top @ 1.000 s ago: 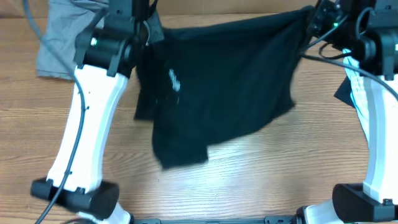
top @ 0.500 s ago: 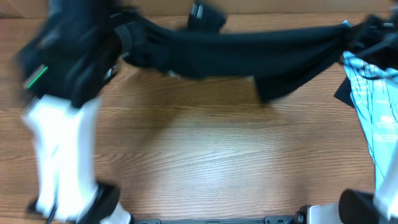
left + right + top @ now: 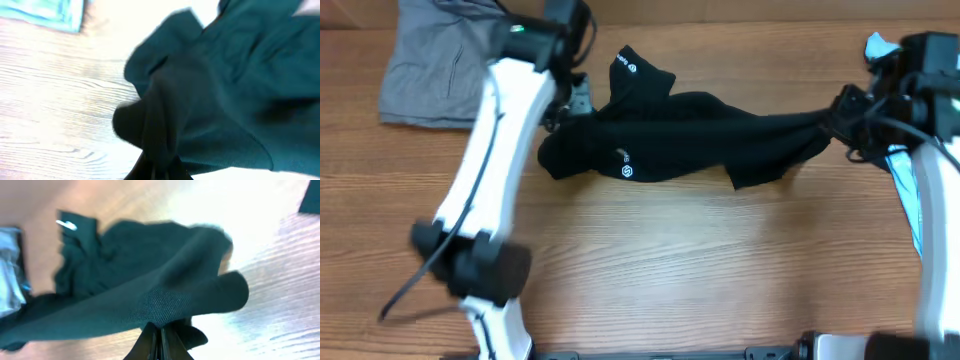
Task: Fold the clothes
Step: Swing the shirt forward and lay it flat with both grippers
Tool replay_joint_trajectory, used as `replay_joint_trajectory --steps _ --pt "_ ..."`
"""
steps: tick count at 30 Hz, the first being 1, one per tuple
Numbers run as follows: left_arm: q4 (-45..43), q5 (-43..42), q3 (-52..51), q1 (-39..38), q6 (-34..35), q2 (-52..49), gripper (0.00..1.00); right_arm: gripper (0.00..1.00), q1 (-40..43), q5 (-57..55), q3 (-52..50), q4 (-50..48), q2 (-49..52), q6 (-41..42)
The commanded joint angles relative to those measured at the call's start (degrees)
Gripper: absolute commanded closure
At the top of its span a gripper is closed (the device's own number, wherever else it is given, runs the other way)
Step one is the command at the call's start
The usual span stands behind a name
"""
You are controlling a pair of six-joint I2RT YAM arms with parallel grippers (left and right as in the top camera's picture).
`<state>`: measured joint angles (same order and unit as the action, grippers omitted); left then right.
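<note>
Both stretched apart, left gripper [image 3: 576, 100] and right gripper [image 3: 840, 112] pinch the T-shirt [image 3: 700, 130].

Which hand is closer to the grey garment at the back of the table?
Left. The left hand pinches the black T-shirt just right of the grey garment; the right hand pinches its other end, far over to the right.

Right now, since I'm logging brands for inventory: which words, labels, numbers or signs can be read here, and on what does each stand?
Nothing is legible.
On the black T-shirt: two white round logos, too small to read.
On its white tag: too small to read.
On the light blue shirt: print blurred, no words readable.
</note>
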<state>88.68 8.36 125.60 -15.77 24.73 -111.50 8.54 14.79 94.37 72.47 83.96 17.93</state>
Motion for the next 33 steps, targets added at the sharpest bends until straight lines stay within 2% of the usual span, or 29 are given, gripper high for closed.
replay_joint_trajectory --steps 1,7,11,16,18,22,26,28,29,31,33 --pt "0.7 2.5 1.7 -2.6 2.6 16.1 0.96 0.96 -0.2 -0.1 0.6 -0.1 -11.1 2.6" --pt "3.7 2.3 1.7 -9.4 5.6 32.8 0.96 0.96 -0.2 0.3 6.9 10.5 -21.5 2.7" --pt "3.1 3.6 1.7 -9.7 5.5 36.3 0.96 0.96 -0.2 0.3 12.2 12.1 -20.6 2.7" --pt "-3.8 9.5 1.7 -9.0 3.3 28.2 0.96 0.96 -0.2 -1.9 12.2 5.7 -12.6 2.7" --pt "-11.3 10.7 1.7 -6.1 1.6 18.6 0.96 0.96 -0.2 -2.3 12.2 0.0 -4.5 2.7" --pt "-23.5 6.8 1.9 -0.6 -1.6 6.3 0.96 0.96 -0.2 -2.3 12.2 -10.2 5.1 2.8" --pt "-31.3 3.8 2.3 2.4 -2.4 2.4 0.96 0.96 -0.1 -2.3 12.2 -17.4 7.6 2.9" --pt "-35.0 4.3 4.4 2.7 -5.4 2.6 0.96 0.96 1.1 -2.3 14.8 -19.6 7.0 3.2" --pt "-35.0 4.3 6.1 2.7 -6.2 2.7 0.96 0.96 1.4 -2.3 16.1 -19.1 7.0 3.1" --pt "-29.2 4.2 18.2 2.3 -7.4 3.2 0.96 0.96 3.5 -2.3 26.5 -12.1 6.9 2.9" --pt "-23.6 4.0 26.1 2.3 -7.4 3.6 0.96 0.96 4.3 -2.3 32.2 -7.0 6.9 1.9"
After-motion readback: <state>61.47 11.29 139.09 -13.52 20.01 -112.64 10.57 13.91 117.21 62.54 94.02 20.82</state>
